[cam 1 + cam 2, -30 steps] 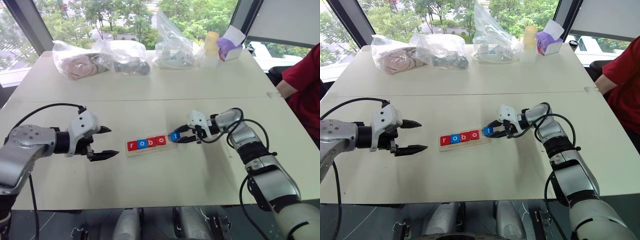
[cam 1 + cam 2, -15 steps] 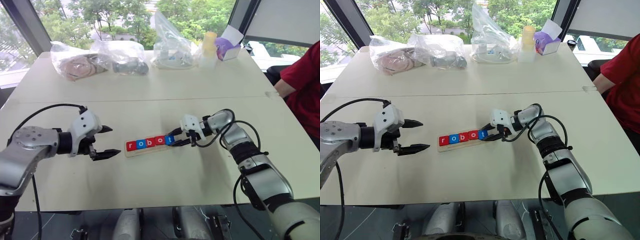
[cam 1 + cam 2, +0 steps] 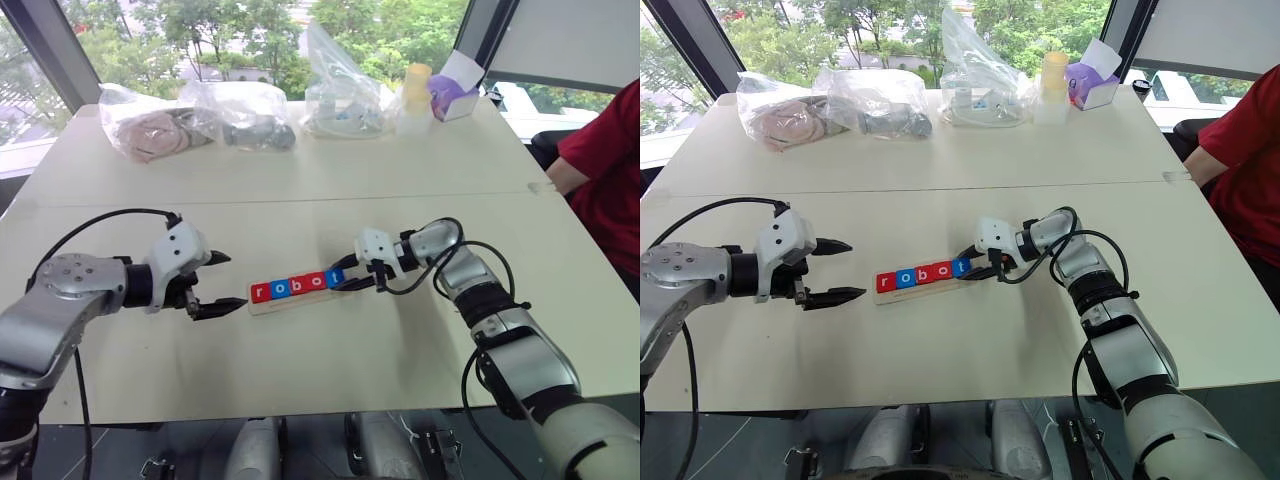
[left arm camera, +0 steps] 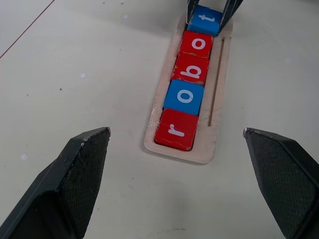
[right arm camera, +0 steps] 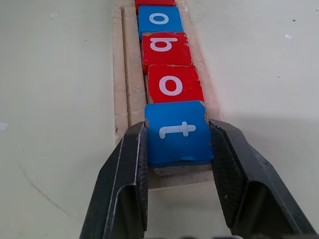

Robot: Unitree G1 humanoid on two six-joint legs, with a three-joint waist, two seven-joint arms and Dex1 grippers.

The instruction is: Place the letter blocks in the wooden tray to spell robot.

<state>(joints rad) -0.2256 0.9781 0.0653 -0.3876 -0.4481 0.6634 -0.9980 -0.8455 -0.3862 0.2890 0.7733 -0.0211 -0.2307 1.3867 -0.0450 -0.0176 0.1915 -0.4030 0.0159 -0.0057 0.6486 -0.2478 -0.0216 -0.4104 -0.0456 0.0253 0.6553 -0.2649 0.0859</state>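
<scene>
The wooden tray (image 3: 258, 304) lies mid-table. In its slot the letter blocks stand in a row: red r (image 3: 261, 292), blue o (image 3: 283, 289), red b (image 3: 302, 285), red o (image 3: 320, 281) and blue t (image 3: 336, 277). My right gripper (image 3: 346, 277) is shut on the t block (image 5: 177, 130) at the tray's right end. Its fingers (image 5: 130, 167) press the block's two sides, and the block touches the red o (image 5: 172, 83). Left of the tray my left gripper (image 3: 236, 282) stands wide open with nothing in it, its tips pointing at the r block (image 4: 175, 130).
Clear plastic bags (image 3: 200, 115) with goods, a yellow-capped bottle (image 3: 418, 92) and a purple-and-white box (image 3: 455, 88) line the table's far side. A person in a red sleeve (image 3: 605, 170) sits at the right edge. A seam (image 3: 300, 200) crosses the table behind the tray.
My right gripper has moved left with the blue t block, closing the gap to the red o at the tray's end. The left gripper has moved slightly right, toward the tray.
</scene>
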